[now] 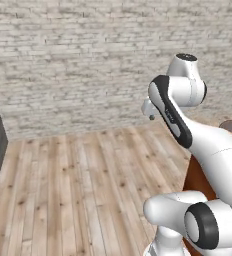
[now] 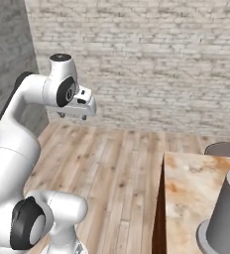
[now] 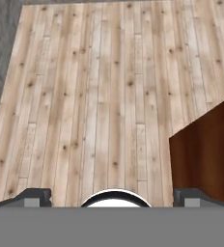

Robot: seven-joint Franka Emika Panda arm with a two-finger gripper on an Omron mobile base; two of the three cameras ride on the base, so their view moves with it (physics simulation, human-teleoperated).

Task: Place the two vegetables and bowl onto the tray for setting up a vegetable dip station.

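We see the gripper (image 2: 73,115) held high above the wooden floor (image 3: 109,87), with nothing between its fingers; in the hand view the two dark fingertips (image 3: 34,197) stand far apart at the bottom corners — the jaws are wide open and grip nothing. Under the hand lies only plank floor; to its right in the hand view rises the dark reddish-brown side of a cabinet (image 3: 205,154). In the right base view this cabinet carries a marbled tan counter (image 2: 186,183); on it stands a tall grey cylinder (image 2: 228,208) near the front edge, and behind it a dark rounded object (image 2: 225,149) — we cannot tell what it is. Carrot, green vegetable, bowl and tray we cannot locate. Behind all stands a pale brick wall (image 1: 78,65).
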